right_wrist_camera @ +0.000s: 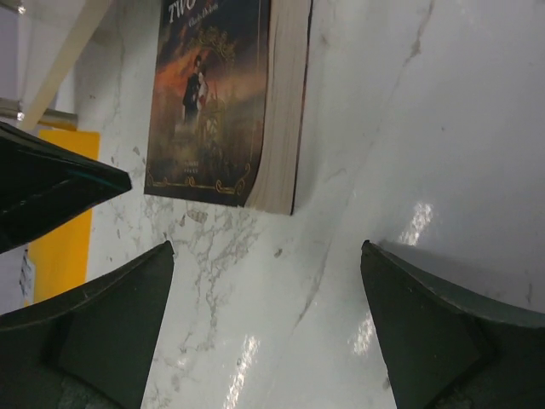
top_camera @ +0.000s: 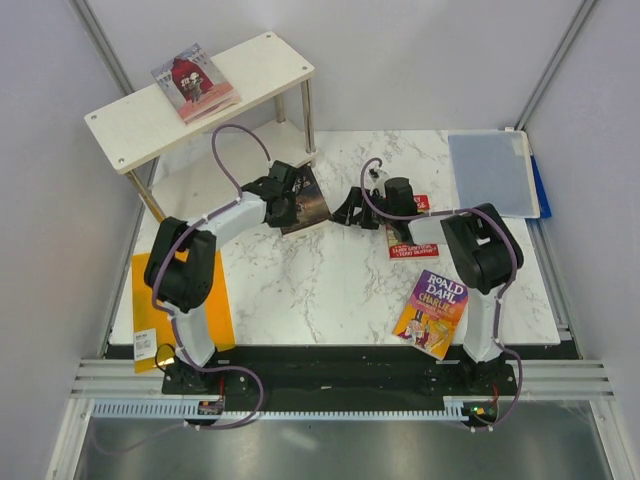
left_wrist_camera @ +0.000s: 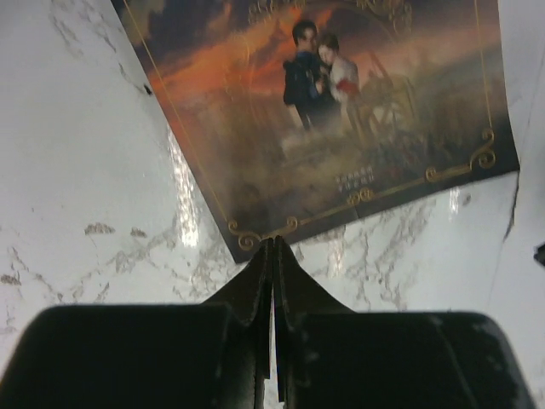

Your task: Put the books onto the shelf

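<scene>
The dark "A Tale of Two Cities" book (top_camera: 314, 196) (left_wrist_camera: 324, 111) (right_wrist_camera: 217, 102) lies flat on the marble table. My left gripper (top_camera: 296, 204) (left_wrist_camera: 274, 244) is shut, with its tips at the book's near edge and nothing between them. My right gripper (top_camera: 349, 209) (right_wrist_camera: 267, 247) stands open just right of that book, over bare marble. A red book (top_camera: 411, 243) lies partly under the right arm. The Roald Dahl book (top_camera: 432, 312) lies at the front right. A pale illustrated book (top_camera: 195, 82) rests on the top board of the shelf (top_camera: 260, 65) at the back left.
A blue-grey folder (top_camera: 490, 172) lies at the table's back right. An orange sheet (top_camera: 222, 318) (right_wrist_camera: 64, 221) lies under the left arm at the front left. Grey walls close in both sides.
</scene>
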`<state>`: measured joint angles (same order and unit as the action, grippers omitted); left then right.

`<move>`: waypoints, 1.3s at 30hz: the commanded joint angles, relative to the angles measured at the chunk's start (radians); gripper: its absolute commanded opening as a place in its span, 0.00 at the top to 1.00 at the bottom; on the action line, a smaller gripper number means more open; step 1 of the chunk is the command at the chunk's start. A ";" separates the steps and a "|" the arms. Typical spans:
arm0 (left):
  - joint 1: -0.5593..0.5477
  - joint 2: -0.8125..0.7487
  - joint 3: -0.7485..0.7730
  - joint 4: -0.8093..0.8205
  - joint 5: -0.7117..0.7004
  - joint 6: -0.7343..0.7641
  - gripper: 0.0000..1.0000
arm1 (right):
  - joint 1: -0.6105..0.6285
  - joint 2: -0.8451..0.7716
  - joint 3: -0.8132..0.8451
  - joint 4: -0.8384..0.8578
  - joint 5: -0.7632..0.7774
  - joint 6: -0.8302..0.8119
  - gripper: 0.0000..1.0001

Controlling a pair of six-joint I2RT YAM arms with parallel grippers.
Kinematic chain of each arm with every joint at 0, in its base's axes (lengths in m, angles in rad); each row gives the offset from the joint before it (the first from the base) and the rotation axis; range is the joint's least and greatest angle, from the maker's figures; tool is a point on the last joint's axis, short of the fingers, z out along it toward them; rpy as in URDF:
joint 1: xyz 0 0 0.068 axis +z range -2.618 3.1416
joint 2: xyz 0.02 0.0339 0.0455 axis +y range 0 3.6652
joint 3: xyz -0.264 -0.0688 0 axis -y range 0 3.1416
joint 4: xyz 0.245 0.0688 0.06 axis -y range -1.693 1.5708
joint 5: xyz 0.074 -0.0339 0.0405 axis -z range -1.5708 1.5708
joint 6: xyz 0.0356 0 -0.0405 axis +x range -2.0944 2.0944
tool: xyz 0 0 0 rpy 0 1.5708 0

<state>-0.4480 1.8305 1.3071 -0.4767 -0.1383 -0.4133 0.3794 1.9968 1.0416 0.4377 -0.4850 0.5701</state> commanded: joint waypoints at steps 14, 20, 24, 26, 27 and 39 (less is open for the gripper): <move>-0.001 0.285 0.271 0.000 -0.110 -0.032 0.98 | 0.058 0.301 0.262 0.322 -0.220 0.254 0.19; -0.001 0.320 0.268 -0.020 -0.087 -0.019 0.98 | 0.101 0.286 0.282 0.332 -0.228 0.258 0.33; -0.003 0.352 0.274 -0.028 -0.058 -0.007 0.98 | 0.102 0.247 0.276 0.343 -0.228 0.260 0.33; -0.003 0.362 0.276 -0.030 -0.043 -0.005 0.98 | 0.102 0.238 0.268 0.354 -0.224 0.261 0.33; -0.003 0.366 0.274 -0.033 -0.038 -0.004 0.98 | 0.102 0.232 0.267 0.358 -0.221 0.264 0.33; -0.018 0.394 0.253 -0.036 -0.023 0.004 0.98 | 0.121 0.296 0.319 0.414 -0.218 0.340 0.33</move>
<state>-0.4496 2.1212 1.5963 -0.4667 -0.2367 -0.4168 0.4477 2.2913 1.2846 0.7723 -0.6586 0.8837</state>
